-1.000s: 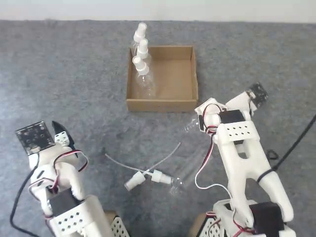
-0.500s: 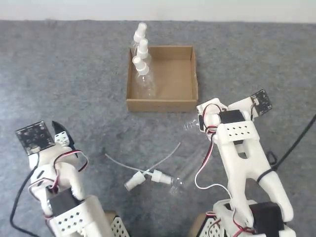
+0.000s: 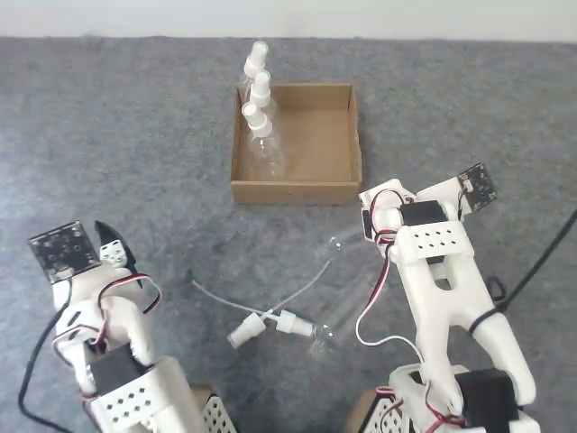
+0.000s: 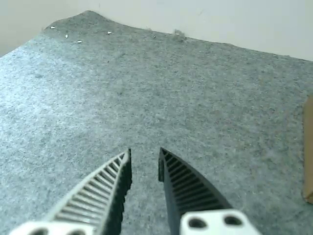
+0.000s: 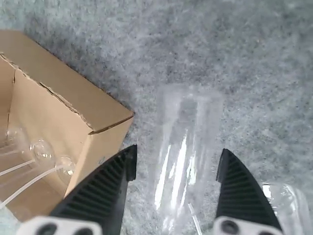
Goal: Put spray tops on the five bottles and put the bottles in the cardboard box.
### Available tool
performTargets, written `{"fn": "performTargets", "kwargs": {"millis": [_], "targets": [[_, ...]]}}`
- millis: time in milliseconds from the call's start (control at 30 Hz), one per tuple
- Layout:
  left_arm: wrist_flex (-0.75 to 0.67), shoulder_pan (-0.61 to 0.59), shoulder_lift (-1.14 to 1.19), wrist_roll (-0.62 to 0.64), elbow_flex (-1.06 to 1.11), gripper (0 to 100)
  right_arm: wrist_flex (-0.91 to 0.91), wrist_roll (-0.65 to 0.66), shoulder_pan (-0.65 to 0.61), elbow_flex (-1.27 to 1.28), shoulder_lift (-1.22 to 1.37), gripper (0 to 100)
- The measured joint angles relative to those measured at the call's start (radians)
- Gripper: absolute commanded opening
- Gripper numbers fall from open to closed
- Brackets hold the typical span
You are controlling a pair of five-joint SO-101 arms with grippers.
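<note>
A clear bottle [image 5: 182, 147] is no longer held up by the right gripper [image 5: 178, 152]. It is now laid on the table [image 3: 135, 162] near the cardboard box [image 3: 297, 191], between widely spread fingers, so capping is judged still to be done. The left gripper [image 4: 144, 154] is seen empty, fingers slightly parted. Three capped bottles [image 3: 261, 135] are counted in the box, and two bottles and two spray tops [image 3: 245, 334] on the table.

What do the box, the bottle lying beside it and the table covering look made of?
Brown open-topped box: corrugated cardboard, matte, with a rough torn rim. Clear bottle lying on its side: transparent and glossy, probably plastic; bright streaks, covering visible through it. Grey table covering: felt or short-pile carpet, fuzzy and mottled.
</note>
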Motion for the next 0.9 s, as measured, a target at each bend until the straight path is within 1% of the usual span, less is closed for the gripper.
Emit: {"fn": "performTargets", "kwargs": {"millis": [200,333,500,700,767,900], "targets": [[0.000,0.000,0.000,0.000,0.000,9,0.020,0.008,0.000,-0.002,0.000,21.7],[0.000,0.000,0.000,0.000,0.000,9,0.155,0.057,0.000,-0.081,0.000,21.7],[0.000,0.000,0.000,0.000,0.000,9,0.330,0.161,0.000,-0.206,0.000,21.7],[0.000,0.000,0.000,0.000,0.000,9,0.474,0.330,0.000,-0.302,0.000,20.9],[0.000,0.000,0.000,0.000,0.000,9,0.499,0.400,0.000,-0.316,0.000,17.0],[0.000,0.000,0.000,0.000,0.000,9,0.509,0.569,0.000,-0.321,0.000,4.3]]}}
